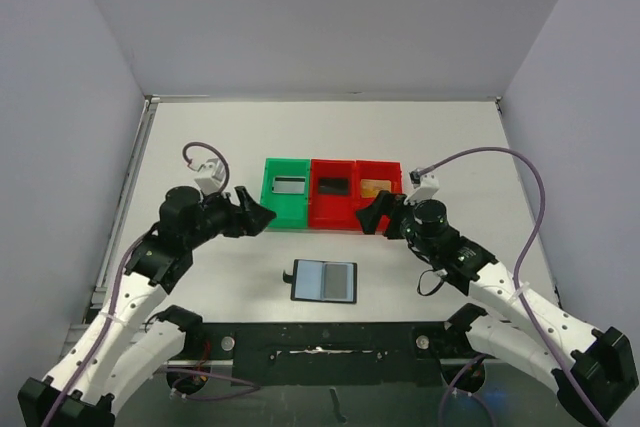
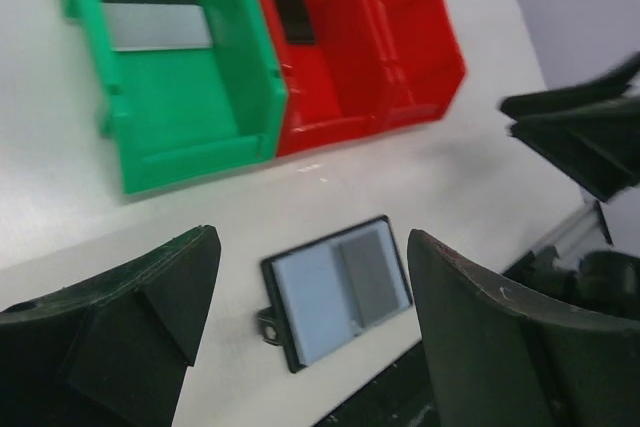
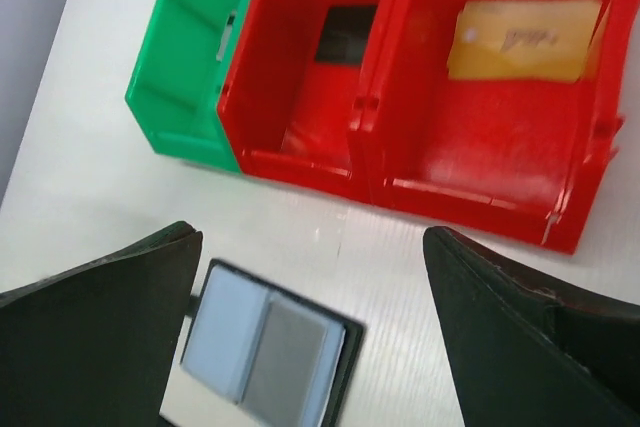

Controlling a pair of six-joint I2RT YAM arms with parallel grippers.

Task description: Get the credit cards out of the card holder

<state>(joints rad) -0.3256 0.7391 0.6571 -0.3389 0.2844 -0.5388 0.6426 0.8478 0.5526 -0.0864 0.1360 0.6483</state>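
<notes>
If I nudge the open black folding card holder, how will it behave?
The open black card holder lies flat on the smooth white table, so it probably slides rather than tips. Its glossy pockets look slippery. Lifted by one edge, it may fold along its middle.

The surface (image 1: 460,137) is plain white. On it the green bin (image 1: 288,210) is a bright, even green, and the middle red bin (image 1: 333,212) and the right red bin (image 1: 380,165) share one glossy red. The grey card (image 2: 155,15) is silvery with a dark band along one long edge. The black card (image 1: 333,185) is solid black. The tan-gold card (image 3: 525,39) bears faint darker marks, perhaps writing. The card holder (image 1: 324,281) has a black frame, one pale blue-grey pocket and one darker grey. The left claw (image 1: 262,210) and the right claw (image 1: 372,209) are matte black.
</notes>
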